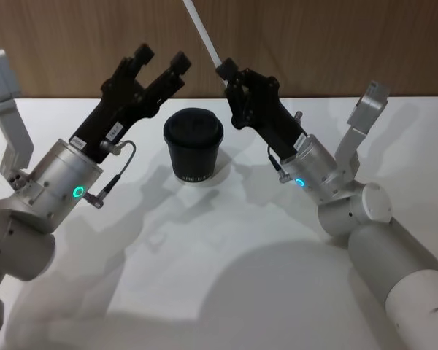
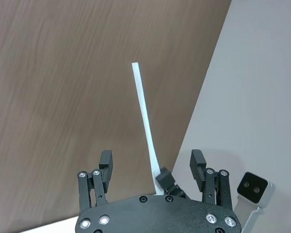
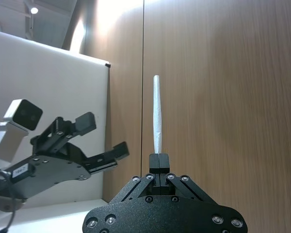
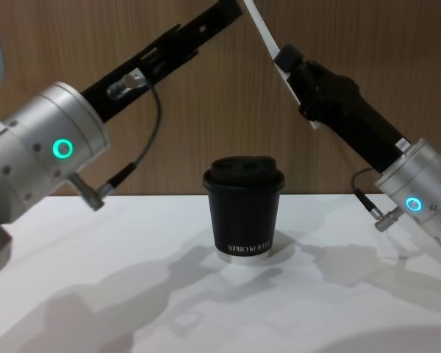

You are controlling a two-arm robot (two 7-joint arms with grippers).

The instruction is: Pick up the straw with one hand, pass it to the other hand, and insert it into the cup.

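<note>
straw [image 1: 202, 33] in right hand [image 1: 223, 71]; left hand [image 1: 161, 58] apart

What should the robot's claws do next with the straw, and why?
Probably slide the open left claw across until it straddles the straw, ready to close. The right claw is shut on the straw's lower end, and the left claw holds nothing yet.

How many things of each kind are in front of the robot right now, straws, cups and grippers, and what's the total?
Straws: 1, the straw, white, pointing up and away.
Cups: 1, the cup, black, lid on, upright.
Grippers: 2, the right gripper shut on the straw's lower end, the left gripper open.
Total: 4
</note>
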